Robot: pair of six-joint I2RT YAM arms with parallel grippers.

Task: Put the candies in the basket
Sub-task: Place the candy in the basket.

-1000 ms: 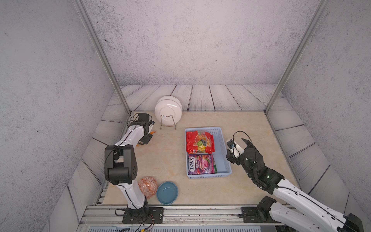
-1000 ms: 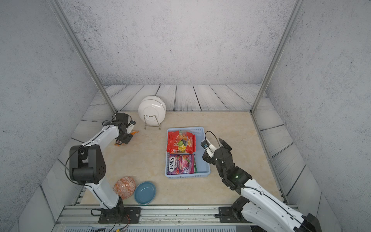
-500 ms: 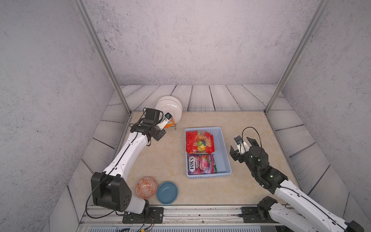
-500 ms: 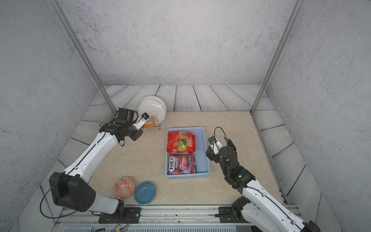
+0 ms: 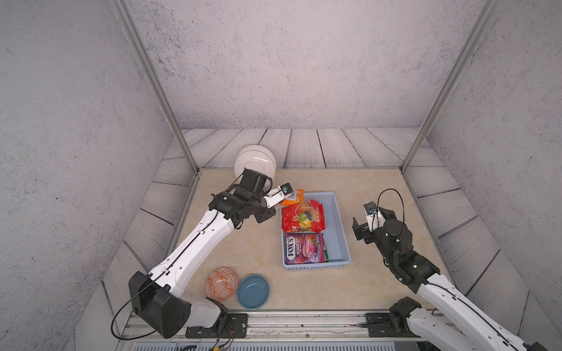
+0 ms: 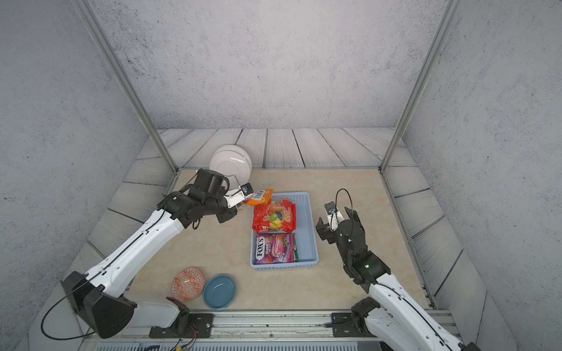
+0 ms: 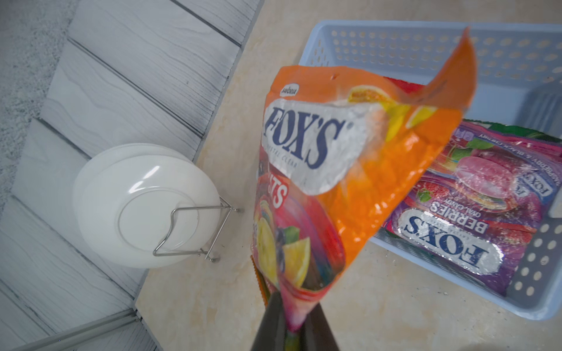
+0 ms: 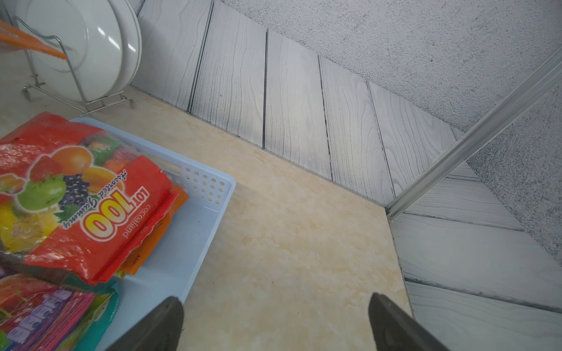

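Orange FOX'S bag (image 7: 349, 182), pinched at one corner between the pressed-together jaws of the left gripper (image 7: 292, 314), is shown hanging clear of the table (image 5: 380, 188). It hangs above the far corner of the basket (image 5: 336, 231) on the left arm's side and has not yet been released. Inside the basket, a red fruit-printed bag (image 5: 302, 217) is seen at the far end, laid over another orange bag (image 8: 158, 237). A purple berries bag (image 5: 304, 247) is seen at the near end, with a teal bag (image 8: 112, 293) edging out beside it. The right gripper (image 8: 273, 326) is held spread and empty over bare table just beside the basket. No candy bag is seen lying loose on the table in both top views. The task is therefore judged nearly complete: only the lowering and release of the held bag appear to remain. White plates (image 5: 254, 161), a patterned bowl (image 5: 222, 283) and a blue bowl (image 5: 253, 291) stand well apart from the work.
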